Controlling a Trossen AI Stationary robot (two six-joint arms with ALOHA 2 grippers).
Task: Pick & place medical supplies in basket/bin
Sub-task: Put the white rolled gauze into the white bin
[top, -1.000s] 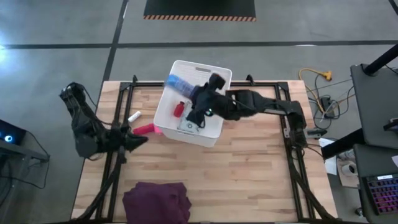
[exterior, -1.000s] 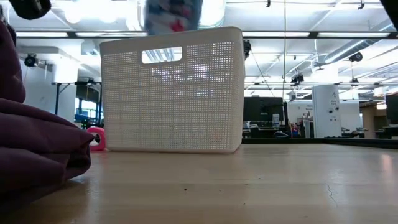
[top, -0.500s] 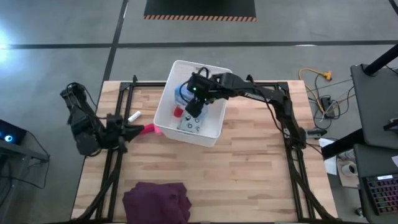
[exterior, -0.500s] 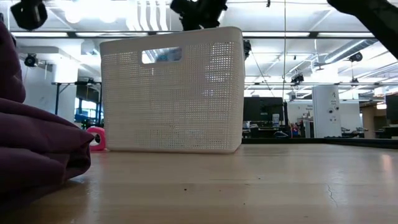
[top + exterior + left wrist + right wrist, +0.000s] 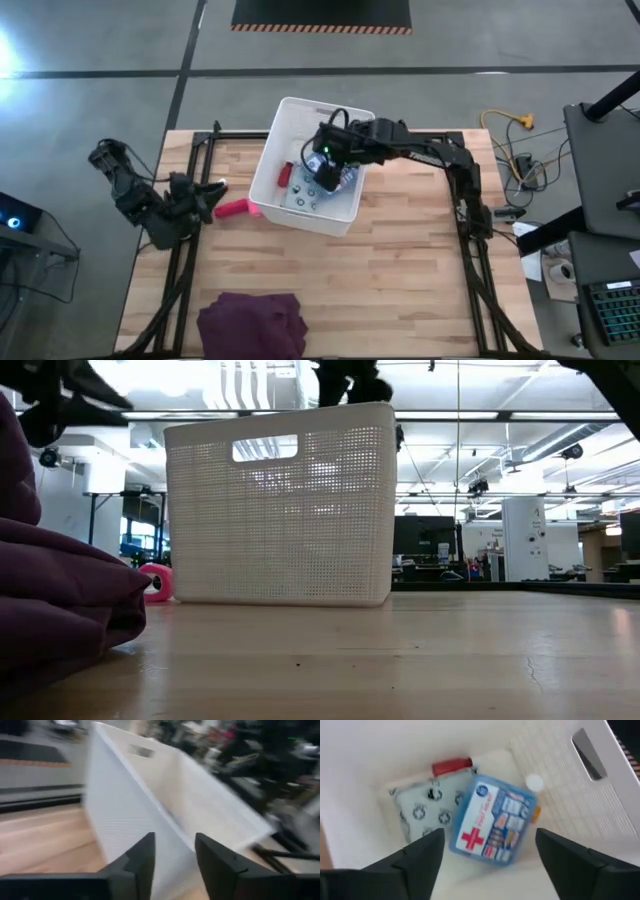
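The white perforated basket stands at the table's far middle. On its floor lies the blue first-aid pouch, red cross up, partly on the white-blue patterned pouch. A small red bottle lies beside them, and a white round cap shows by the pouch. My right gripper hangs open over the basket, pointing down at the pouch. A pink-red tube lies on the table left of the basket. My left gripper hovers open beside it, facing the basket wall.
A dark purple cloth lies bunched near the table's front left and fills the left of the low view. A pink thing shows at the basket's left foot. Bare wood lies right of and in front of the basket.
My right gripper has carried the blue pouch in over the basket, tipped downward and let go. The pouch has dropped from above the rim to the basket floor. My left gripper has swung a little toward the far edge and turned toward the basket.
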